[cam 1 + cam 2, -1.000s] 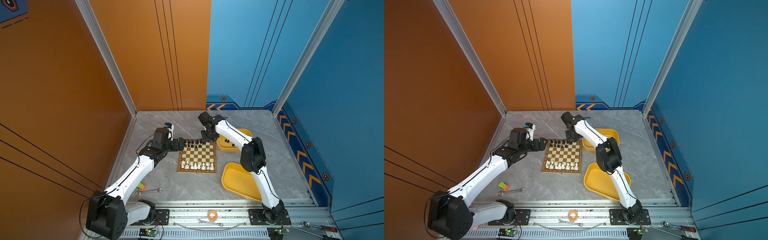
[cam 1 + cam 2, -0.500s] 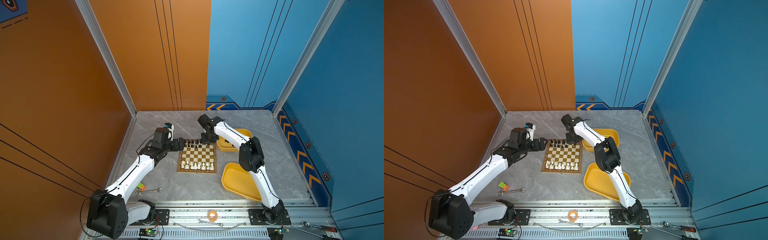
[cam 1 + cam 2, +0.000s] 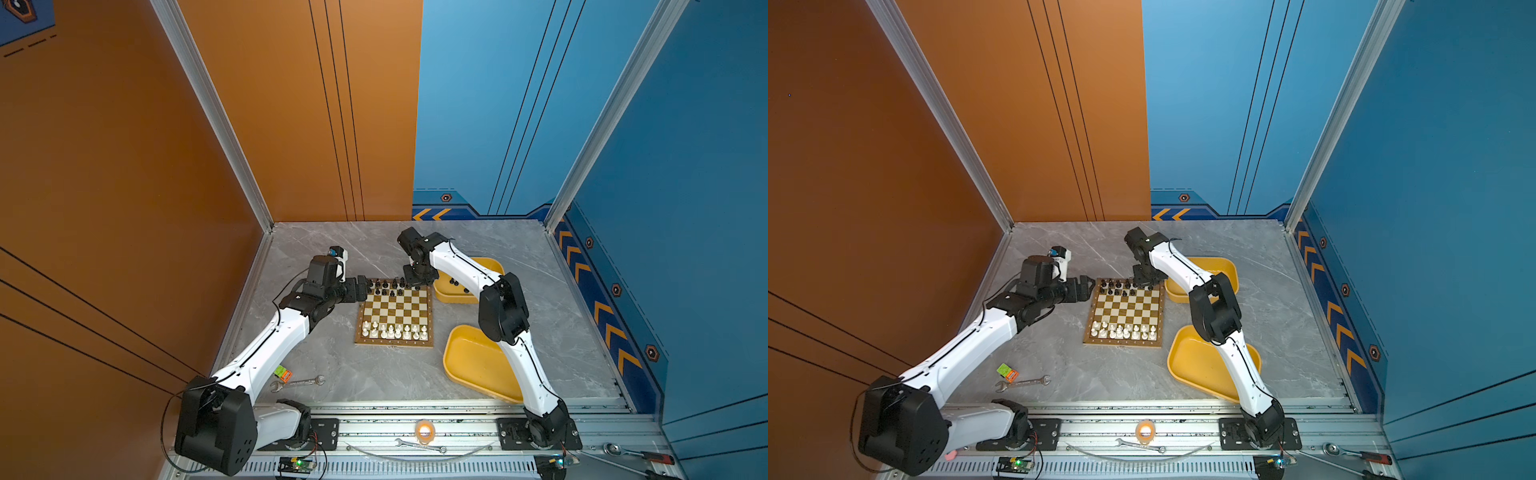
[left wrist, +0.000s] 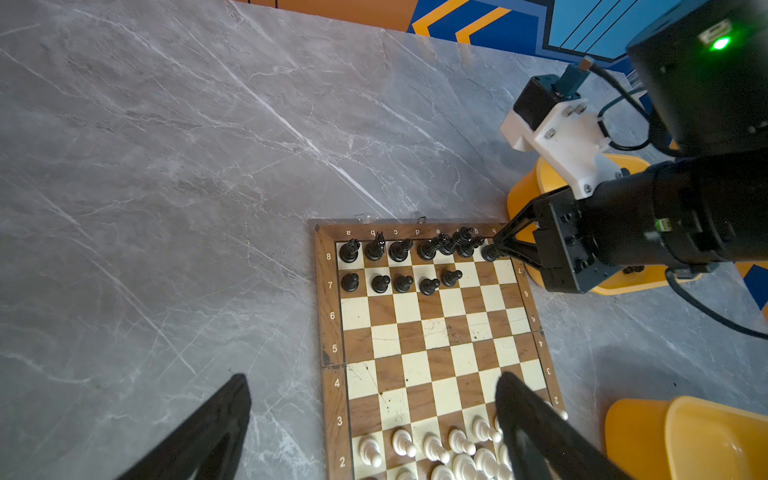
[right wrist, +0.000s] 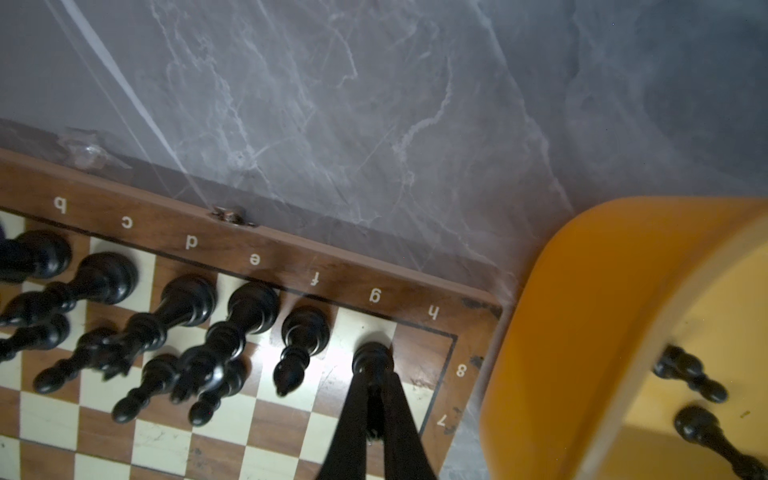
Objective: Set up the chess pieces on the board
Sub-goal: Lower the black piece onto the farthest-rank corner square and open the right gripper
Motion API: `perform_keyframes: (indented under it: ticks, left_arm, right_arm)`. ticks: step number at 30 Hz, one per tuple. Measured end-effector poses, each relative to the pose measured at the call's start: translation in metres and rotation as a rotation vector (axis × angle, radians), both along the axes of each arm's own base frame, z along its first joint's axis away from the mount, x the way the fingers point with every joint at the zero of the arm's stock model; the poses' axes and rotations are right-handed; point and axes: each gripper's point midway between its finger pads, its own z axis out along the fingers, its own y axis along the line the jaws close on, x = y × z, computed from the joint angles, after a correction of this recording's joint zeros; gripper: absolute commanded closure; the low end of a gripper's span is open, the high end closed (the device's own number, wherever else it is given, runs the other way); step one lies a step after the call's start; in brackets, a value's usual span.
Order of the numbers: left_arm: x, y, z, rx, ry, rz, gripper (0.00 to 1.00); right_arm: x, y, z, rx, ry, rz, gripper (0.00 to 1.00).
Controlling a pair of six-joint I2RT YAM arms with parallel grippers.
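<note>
I am pinching a black piece (image 5: 370,358) in my closed right hand (image 5: 372,376) at the upper right corner of the board (image 3: 395,308); my left hand (image 4: 372,378) is hanging wide open, empty. The piece is sitting off-centre on its square, so on release it may topple onto the neighbouring piece (image 5: 305,332).

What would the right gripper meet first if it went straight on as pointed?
The board, likely near its h8 corner, beneath the black piece the right gripper holds; height is unclear.
</note>
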Motion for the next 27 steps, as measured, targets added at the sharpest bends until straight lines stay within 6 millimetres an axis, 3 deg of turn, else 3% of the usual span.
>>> perform_keyframes:
  ticks: [16, 27]
  left_arm:
    - [0.0028, 0.0023, 0.0001, -0.001, 0.002, 0.006, 0.07]
    - [0.0043, 0.0071, 0.0003, -0.003, 0.001, 0.009, 0.07]
  right_arm:
    - [0.0046, 0.0058, -0.0003, 0.021, -0.003, -0.004, 0.94]
    - [0.0038, 0.0070, -0.0022, 0.031, 0.006, -0.023, 0.70]
